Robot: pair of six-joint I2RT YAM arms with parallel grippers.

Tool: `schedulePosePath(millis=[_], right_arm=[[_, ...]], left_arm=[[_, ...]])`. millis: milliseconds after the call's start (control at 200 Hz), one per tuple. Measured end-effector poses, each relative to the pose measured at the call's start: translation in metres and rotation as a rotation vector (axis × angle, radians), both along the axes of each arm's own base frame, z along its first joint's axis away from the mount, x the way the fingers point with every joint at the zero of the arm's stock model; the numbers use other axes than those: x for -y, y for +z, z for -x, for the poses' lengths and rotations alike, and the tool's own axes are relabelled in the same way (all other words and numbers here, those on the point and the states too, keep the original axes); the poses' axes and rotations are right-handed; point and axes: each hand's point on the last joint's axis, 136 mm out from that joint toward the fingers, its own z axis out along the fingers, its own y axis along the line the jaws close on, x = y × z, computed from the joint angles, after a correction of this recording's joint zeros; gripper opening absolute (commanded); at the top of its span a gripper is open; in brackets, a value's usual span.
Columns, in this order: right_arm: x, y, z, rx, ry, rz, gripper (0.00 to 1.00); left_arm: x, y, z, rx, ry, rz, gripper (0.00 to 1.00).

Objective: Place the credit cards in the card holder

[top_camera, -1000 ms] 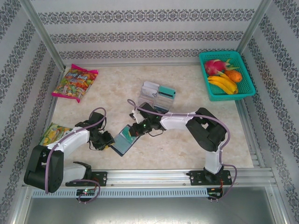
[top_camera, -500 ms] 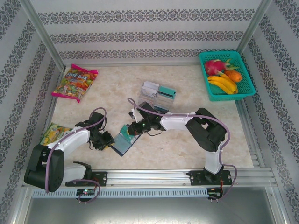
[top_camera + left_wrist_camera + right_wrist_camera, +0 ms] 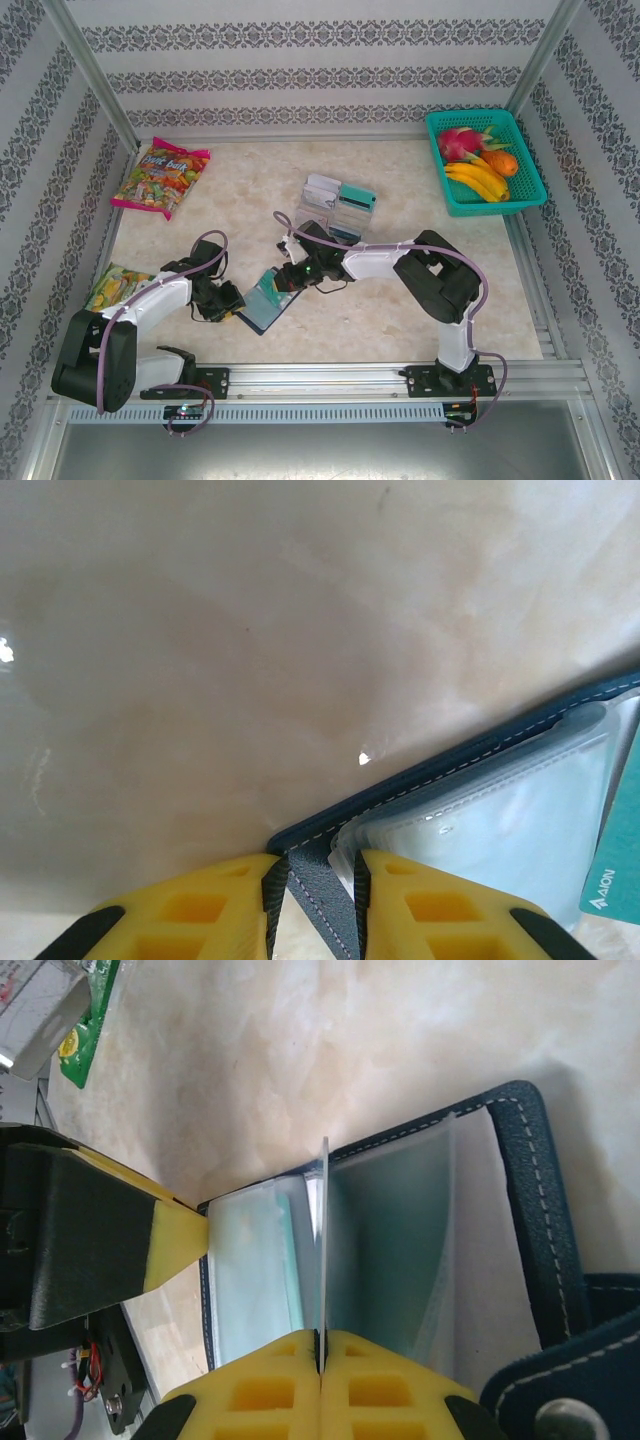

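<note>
Standing edge-on over the open card holder, the credit card looks light, stiff and slick, best pinched by its short end, as the right gripper, clenched on it, does; the soft holder lies at seven o'clock from the middle of the table, its corner between the left gripper's parted fingers; since a second ago the right arm has edged slightly toward nine o'clock, the holder unmoved; the clear tray sits at one o'clock
</note>
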Motion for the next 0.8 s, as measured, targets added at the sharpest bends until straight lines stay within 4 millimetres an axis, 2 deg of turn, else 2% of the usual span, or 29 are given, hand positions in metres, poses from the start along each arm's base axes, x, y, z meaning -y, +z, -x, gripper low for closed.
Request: schedulePosePath(millis=[270,799], right_arm=[[-0.007,0.001,0.009,-0.007,0.031,-0.021,0.00],[0.000,-0.004,0.021,-0.065,0.065,-0.041,0.00]], left_arm=[[0.000,0.000,0.000,0.000,0.000,0.000,0.30],[0.000,-0.001,0.000,-0.002,-0.004,-0.003,0.29]])
